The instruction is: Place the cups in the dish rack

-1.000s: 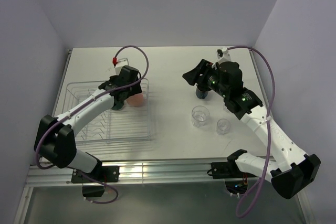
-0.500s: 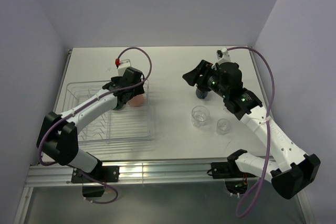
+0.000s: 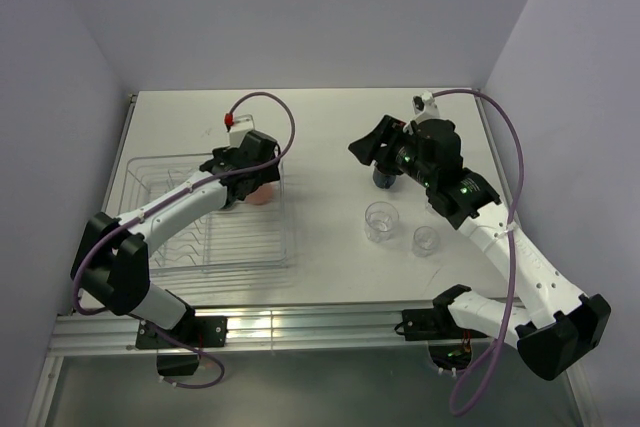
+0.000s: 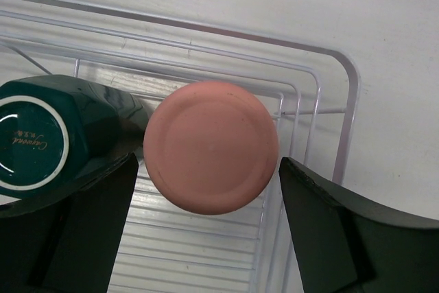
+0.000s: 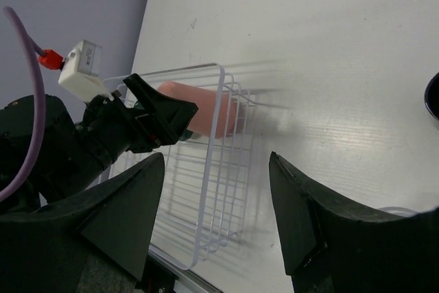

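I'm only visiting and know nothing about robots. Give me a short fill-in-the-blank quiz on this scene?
1. The pink tumbler stands ___ in the dish rack, its base facing up.
2. The left gripper is ___, one finger on each side of the tumbler.
3. The clear glass nearest the rack stands on the ___.
Missing words: upside down; open; table.

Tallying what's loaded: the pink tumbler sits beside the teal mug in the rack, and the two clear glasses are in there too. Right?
No. The two clear glasses stand on the table, outside the rack; the top view shows it. The tumbler and mug are in the rack.
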You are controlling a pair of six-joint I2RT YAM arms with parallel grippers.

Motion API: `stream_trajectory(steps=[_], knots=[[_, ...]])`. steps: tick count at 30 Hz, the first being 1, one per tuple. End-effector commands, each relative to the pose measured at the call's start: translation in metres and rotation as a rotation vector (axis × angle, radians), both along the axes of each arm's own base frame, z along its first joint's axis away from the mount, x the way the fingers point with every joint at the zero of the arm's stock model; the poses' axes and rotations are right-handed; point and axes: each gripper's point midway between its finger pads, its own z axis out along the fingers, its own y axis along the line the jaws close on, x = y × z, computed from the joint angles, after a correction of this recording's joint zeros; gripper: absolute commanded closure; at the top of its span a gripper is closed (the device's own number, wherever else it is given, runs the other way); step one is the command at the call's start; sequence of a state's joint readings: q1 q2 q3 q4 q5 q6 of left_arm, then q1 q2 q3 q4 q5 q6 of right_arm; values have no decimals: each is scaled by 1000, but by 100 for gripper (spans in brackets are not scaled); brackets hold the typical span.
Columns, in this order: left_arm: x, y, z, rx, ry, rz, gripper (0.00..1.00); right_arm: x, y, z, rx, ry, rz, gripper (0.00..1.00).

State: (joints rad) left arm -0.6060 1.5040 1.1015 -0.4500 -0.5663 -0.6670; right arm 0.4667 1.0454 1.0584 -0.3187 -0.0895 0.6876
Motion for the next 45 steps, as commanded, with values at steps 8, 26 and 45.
stream_trajectory(steps=[8,26,45], knots=[[2,-4,91,-41,-151,-16,8,-3,-29,13,-103,-32,-95,29],[-50,-2,191,-286,-305,-142,7,-66,-26,-137,-532,285,-82,36],[-56,-1,190,-294,-300,-160,7,-47,-22,-205,-727,398,-100,63]])
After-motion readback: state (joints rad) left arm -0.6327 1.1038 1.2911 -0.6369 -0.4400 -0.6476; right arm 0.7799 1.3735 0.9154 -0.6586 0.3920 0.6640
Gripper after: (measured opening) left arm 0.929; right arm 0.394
